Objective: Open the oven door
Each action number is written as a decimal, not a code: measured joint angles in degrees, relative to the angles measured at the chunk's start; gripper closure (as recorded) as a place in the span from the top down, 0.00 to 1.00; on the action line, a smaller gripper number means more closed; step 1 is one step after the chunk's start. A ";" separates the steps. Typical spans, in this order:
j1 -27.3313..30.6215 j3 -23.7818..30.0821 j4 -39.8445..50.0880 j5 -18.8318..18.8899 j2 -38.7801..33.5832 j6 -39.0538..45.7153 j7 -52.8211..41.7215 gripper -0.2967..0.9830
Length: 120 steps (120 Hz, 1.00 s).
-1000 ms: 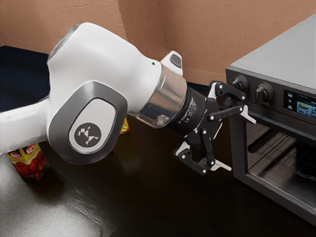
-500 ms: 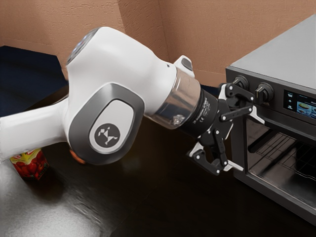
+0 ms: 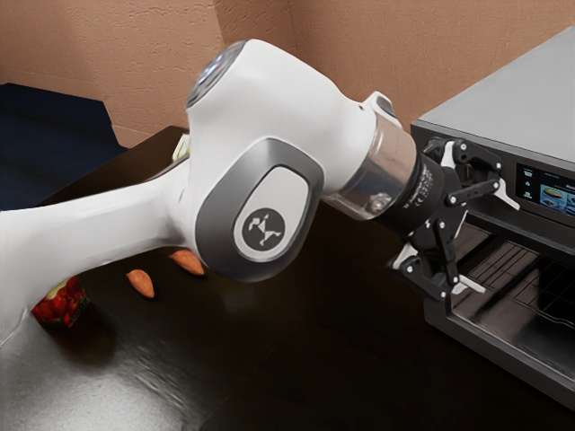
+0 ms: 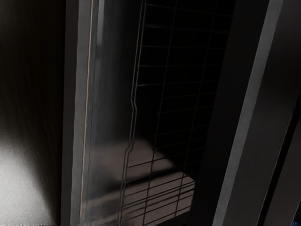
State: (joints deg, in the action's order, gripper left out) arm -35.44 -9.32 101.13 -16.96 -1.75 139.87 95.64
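The gripper (image 3: 492, 242), black links with pale, thin-tipped fingers, is at the oven's front with its jaws released and spread well apart, gripping nothing. The arm (image 3: 350, 108) behind it is smooth, rounded white shell with a grey oval ring and a shiny metallic band near the wrist. The oven (image 3: 512, 94) is boxy, its top flat, pale grey and matt, its front dark. Its door (image 3: 517, 314) is on that front, below the small lit screen (image 3: 546, 187), a glassy pane in a straight dark frame; the door looks shut, flush with the front. The gripper's tips are close before it, one higher by the dark strip under the screen, the other lower near the pane; whether either touches cannot be told. The exterior view also takes in the table (image 3: 296, 359), dark with a glossy, streaked sheen, the rough tan wall (image 3: 386, 54), a red carton (image 3: 61, 305) partly behind the arm, and two orange-brown, almond-shaped pieces (image 3: 141, 283) lying near it. The wrist view looks closely into the oven: a rack (image 4: 135, 106) of thin wires, its edge wire kinked, crosses a black interior; smooth grey frame strips (image 4: 81, 117) flank it, a fine coppery line runs beside one, and dull brownish patches lie behind the wires.
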 joint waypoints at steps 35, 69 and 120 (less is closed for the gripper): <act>-0.13 -0.35 0.54 -5.25 2.30 0.05 -1.49 0.77; 1.77 -0.14 11.02 -7.45 -6.60 0.28 -2.92 0.77; 35.56 15.70 0.54 9.87 -21.07 -27.82 -9.75 0.77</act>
State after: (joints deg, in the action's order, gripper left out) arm 0.12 6.38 101.67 -7.09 -22.82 112.05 85.89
